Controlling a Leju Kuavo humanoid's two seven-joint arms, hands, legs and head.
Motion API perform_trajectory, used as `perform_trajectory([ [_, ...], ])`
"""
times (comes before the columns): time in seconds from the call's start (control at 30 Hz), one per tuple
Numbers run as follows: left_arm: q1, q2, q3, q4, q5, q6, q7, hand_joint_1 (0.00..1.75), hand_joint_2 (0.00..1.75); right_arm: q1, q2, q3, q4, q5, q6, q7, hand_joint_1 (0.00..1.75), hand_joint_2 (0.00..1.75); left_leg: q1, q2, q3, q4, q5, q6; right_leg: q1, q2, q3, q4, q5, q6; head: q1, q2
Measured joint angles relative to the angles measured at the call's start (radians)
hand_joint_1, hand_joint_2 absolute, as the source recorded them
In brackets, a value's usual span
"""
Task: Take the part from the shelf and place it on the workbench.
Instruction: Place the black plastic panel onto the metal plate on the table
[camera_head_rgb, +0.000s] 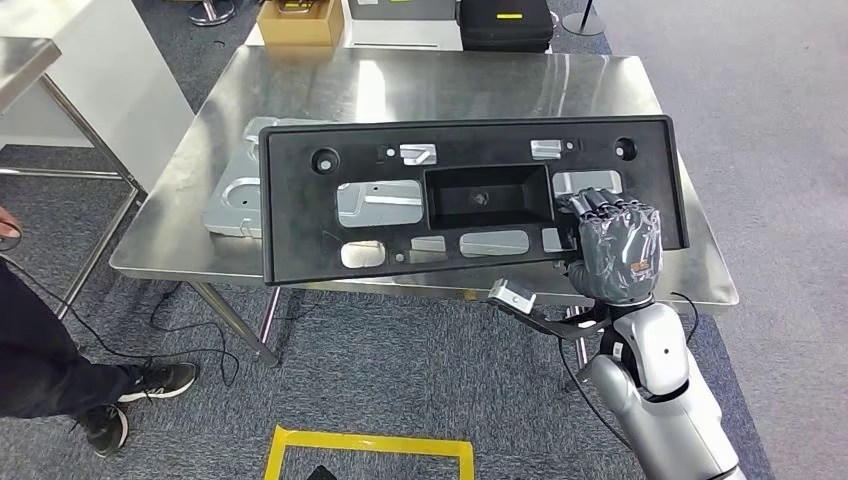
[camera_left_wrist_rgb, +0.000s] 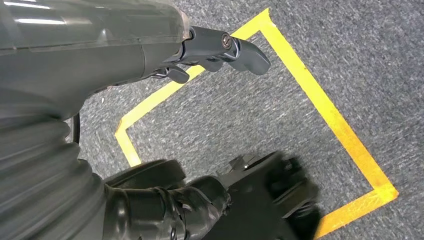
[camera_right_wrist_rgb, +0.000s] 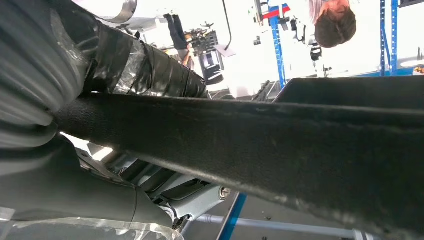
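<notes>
- my right hand (camera_head_rgb: 615, 250) grips the near right edge of the black panel (camera_head_rgb: 300, 200); up close my fingers (camera_right_wrist_rgb: 150, 65) wrap over its rim.
- my left hand (camera_left_wrist_rgb: 220, 50) hangs over grey carpet and yellow tape (camera_left_wrist_rgb: 345, 135), fingers loosely curled, holding nothing.
- the panel lies tilted above the steel worktop (camera_head_rgb: 440, 85), its near left corner past the front edge.
- a silver metal sheet (camera_head_rgb: 232, 195) lies on the worktop under the panel's left end.
- a cardboard box (camera_head_rgb: 300, 25) sits on the floor beyond.

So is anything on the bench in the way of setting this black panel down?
Yes. A silver metal part already lies on the workbench, under the left half of the black panel that the right hand holds. The bench's right and far areas look bare.
</notes>
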Motion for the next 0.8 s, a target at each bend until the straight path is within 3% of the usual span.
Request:
perform_trajectory([
  [0.07,-0.002,0.000,0.000,0.000,0.000,0.000,0.000,0.00,1.75,-0.003,0.000,0.000,0.001,0.000,0.000,0.001,1.75,1.75,-0.001,-0.001,0.059,-0.120,0.044,0.002,0.000,0.002,-0.001,0.008,-0.007,0.011,0.000,0.000],
  [0.1,-0.002,0.000,0.000,0.000,0.000,0.000,0.000,0.00,1.75,-0.004,0.000,0.001,0.002,0.000,0.000,0.002,1.75,1.75,-0.002,-0.002,0.073,-0.150,0.049,0.008,0.001,0.002,-0.003,0.011,-0.009,0.016,0.000,0.000],
  [0.23,0.000,0.000,0.000,0.000,0.003,0.001,0.002,0.00,1.75,-0.005,0.000,0.004,0.004,0.000,0.000,0.003,1.75,1.75,-0.005,-0.003,0.075,-0.164,0.048,0.038,0.001,0.002,-0.011,0.020,-0.017,0.035,0.001,0.000],
  [0.3,-0.002,0.000,0.000,0.000,0.003,0.004,0.002,0.00,1.75,-0.006,0.000,0.005,0.005,0.000,0.000,0.003,1.75,1.75,-0.004,-0.002,0.077,-0.168,0.051,0.049,-0.002,0.002,-0.041,0.085,-0.057,0.040,0.001,0.000],
  [0.37,-0.003,0.000,0.000,0.000,0.004,0.016,0.006,0.00,1.75,-0.005,0.000,0.005,0.007,-0.001,-0.001,0.004,1.75,1.75,-0.008,-0.001,0.077,-0.168,0.050,0.056,-0.001,0.003,-0.101,0.206,-0.111,0.042,0.001,0.000],
  [0.4,-0.002,0.000,0.000,0.000,0.005,0.025,0.009,0.00,1.75,-0.003,0.000,0.005,0.009,-0.002,-0.001,0.005,1.75,1.75,-0.011,-0.001,0.077,-0.168,0.049,0.059,0.000,0.003,-0.126,0.254,-0.124,0.041,0.001,0.000],
  [0.43,-0.002,0.000,0.000,0.000,0.006,0.035,0.013,0.00,1.75,-0.001,0.000,0.005,0.011,-0.002,-0.001,0.007,1.75,1.75,-0.014,-0.001,0.078,-0.167,0.048,0.061,0.000,0.003,-0.138,0.272,-0.118,0.039,0.001,0.000],
  [0.47,-0.001,0.000,0.000,0.000,0.006,0.043,0.016,0.00,1.75,0.000,0.000,0.005,0.012,-0.002,-0.001,0.008,1.75,1.75,-0.016,-0.002,0.080,-0.167,0.047,0.062,0.001,0.003,-0.132,0.252,-0.094,0.034,0.001,0.000],
  [0.57,-0.003,-0.002,0.000,0.000,0.007,0.059,0.025,0.00,1.75,-0.001,0.000,0.005,0.013,-0.002,-0.001,0.010,1.75,1.75,-0.022,-0.004,0.083,-0.165,0.042,0.060,0.012,0.002,-0.053,0.077,-0.006,0.011,0.001,0.000],
  [0.6,-0.003,-0.003,0.000,0.000,0.007,0.062,0.028,0.00,1.75,-0.002,0.000,0.005,0.013,-0.003,-0.001,0.011,1.75,1.75,-0.023,-0.004,0.083,-0.165,0.042,0.057,0.017,0.002,-0.035,0.040,0.003,0.005,0.001,0.000],
  [0.67,-0.003,-0.006,0.000,0.000,0.008,0.066,0.033,0.00,1.75,-0.003,0.000,0.005,0.014,-0.003,-0.001,0.013,1.75,1.75,-0.023,-0.003,0.081,-0.165,0.042,0.048,0.023,0.003,-0.028,0.020,0.002,0.001,0.001,0.000],
  [0.73,-0.003,-0.007,0.000,0.000,0.008,0.070,0.038,0.00,1.75,-0.003,0.000,0.004,0.014,-0.003,-0.001,0.014,1.75,1.75,-0.022,-0.002,0.079,-0.160,0.034,0.037,0.016,0.003,-0.021,0.008,0.007,-0.003,0.001,0.000],
  [0.8,-0.004,-0.007,0.000,0.000,0.009,0.073,0.040,0.00,1.75,-0.004,0.000,0.004,0.014,-0.003,0.000,0.015,1.75,1.75,-0.020,-0.001,0.056,-0.103,-0.004,0.025,0.008,0.000,-0.011,-0.006,0.013,-0.011,-0.003,0.000],
])
